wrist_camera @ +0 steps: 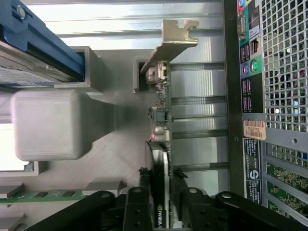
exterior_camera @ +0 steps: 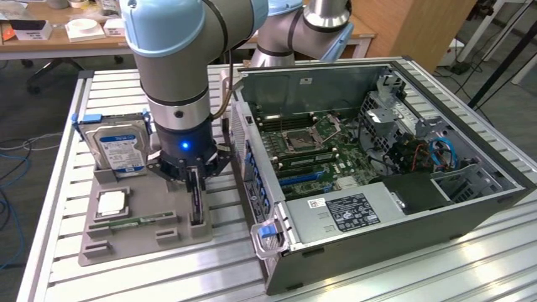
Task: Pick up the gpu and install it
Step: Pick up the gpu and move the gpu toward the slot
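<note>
Contact is what we see at the claw: the gripper (exterior_camera: 192, 181) pinches the gpu (wrist_camera: 161, 139) across its two faces, one finger on each side. The card stands on its long edge in a slot of the grey holder (exterior_camera: 134, 242) on the slatted table (exterior_camera: 126, 283), just beside the open computer case (exterior_camera: 403, 220). Its long axis lies level and runs parallel to the case's port panel. The silvery bracket (wrist_camera: 172, 41) ends the card on the side nearest the hard drive (exterior_camera: 120, 148); the opposite end points toward the memory stick (exterior_camera: 138, 221). Of writing we make out little: a small green logo on the card's top edge, a blue-white label on the drive, a black-and-white label (exterior_camera: 351, 211) inside the case and an orange sticker (wrist_camera: 254, 130) on its rear, all too small to read.
</note>
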Tool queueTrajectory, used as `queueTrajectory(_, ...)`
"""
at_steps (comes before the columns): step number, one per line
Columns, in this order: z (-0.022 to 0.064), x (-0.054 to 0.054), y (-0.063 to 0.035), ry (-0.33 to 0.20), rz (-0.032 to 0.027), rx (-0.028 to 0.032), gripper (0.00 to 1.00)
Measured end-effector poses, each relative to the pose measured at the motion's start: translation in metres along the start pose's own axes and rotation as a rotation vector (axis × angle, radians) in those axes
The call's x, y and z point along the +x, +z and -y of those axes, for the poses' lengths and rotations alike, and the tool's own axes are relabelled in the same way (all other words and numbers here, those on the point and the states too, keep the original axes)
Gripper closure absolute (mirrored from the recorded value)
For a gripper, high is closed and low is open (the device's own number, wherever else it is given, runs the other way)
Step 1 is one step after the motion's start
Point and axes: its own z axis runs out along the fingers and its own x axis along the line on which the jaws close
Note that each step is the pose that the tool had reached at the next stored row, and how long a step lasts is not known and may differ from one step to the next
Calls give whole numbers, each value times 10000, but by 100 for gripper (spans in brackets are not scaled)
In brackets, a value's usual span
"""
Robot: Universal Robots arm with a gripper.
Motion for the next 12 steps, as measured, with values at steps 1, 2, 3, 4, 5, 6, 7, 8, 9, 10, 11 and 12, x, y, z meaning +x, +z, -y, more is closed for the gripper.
queueTrajectory(1, 0, 0, 0, 0, 1, 0, 71)
queueTrajectory(2, 0, 0, 0, 0, 1, 0, 71)
queueTrajectory(3, 0, 0, 0, 0, 1, 0, 71)
queueTrajectory(4, 0, 0, 0, 0, 1, 0, 71)
queueTrajectory(5, 0, 0, 0, 0, 1, -1, 71)
queueTrajectory(6, 0, 0, -1, 0, -2, 2, 71)
queueTrajectory(7, 0, 0, -1, 0, 0, 1, 72)
queueTrajectory(8, 0, 0, 0, 0, 0, 1, 72)
queueTrajectory(9, 0, 0, 0, 0, 1, 1, 73)
queueTrajectory(10, 0, 0, 0, 0, 1, 0, 73)
queueTrajectory(11, 0, 0, 0, 0, 1, 0, 73)
queueTrajectory(12, 0, 0, 0, 0, 1, 0, 73)
